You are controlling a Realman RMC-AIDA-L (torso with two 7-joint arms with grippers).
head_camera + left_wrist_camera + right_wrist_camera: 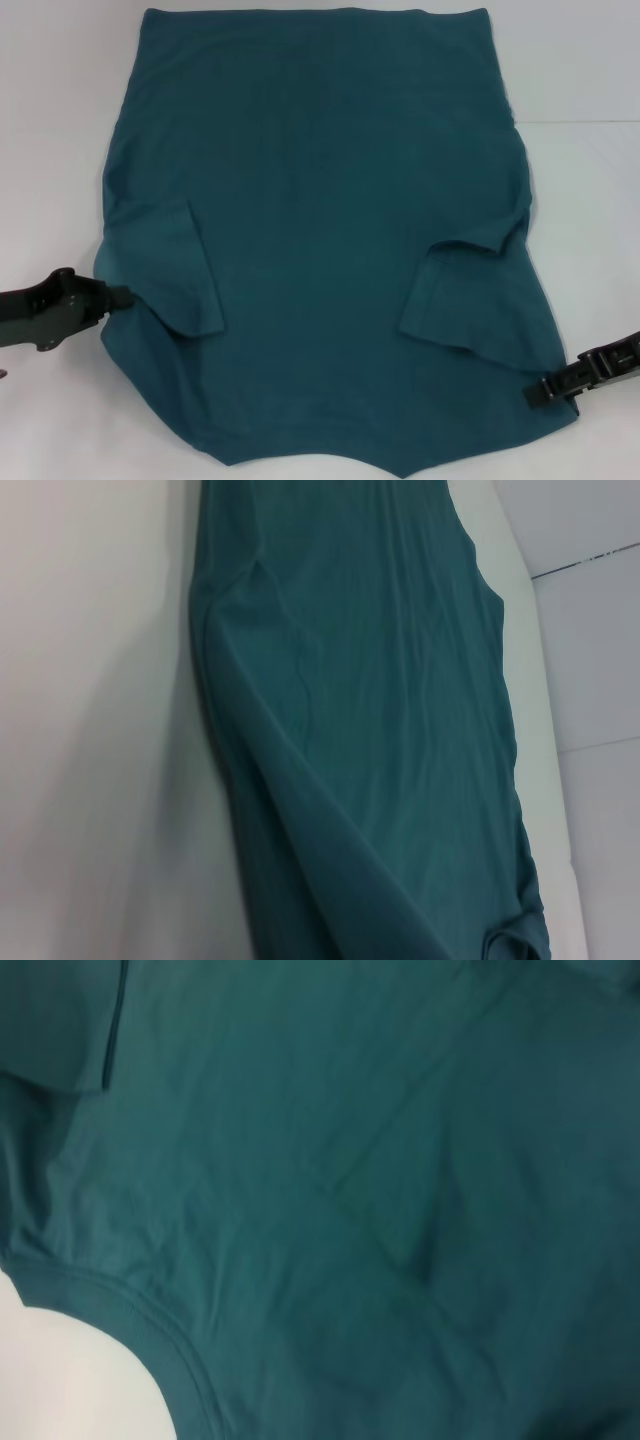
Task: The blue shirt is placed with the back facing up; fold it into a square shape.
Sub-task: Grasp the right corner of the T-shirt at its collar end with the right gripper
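Note:
The blue shirt (320,230) lies spread on the white table (50,120), plain side up, hem at the far end and collar end near me. Both short sleeves are folded in over the body, the left sleeve (180,270) and the right sleeve (455,300). My left gripper (122,297) touches the shirt's left edge beside the folded sleeve. At the near right corner, my right gripper (532,393) meets the shirt's edge. The left wrist view shows the shirt (380,740) along its length; the right wrist view is filled by the shirt (350,1190) with a curved ribbed collar edge (130,1310).
White table surface (580,200) runs along both sides of the shirt. A seam line in the table or backdrop (580,122) crosses at the far right.

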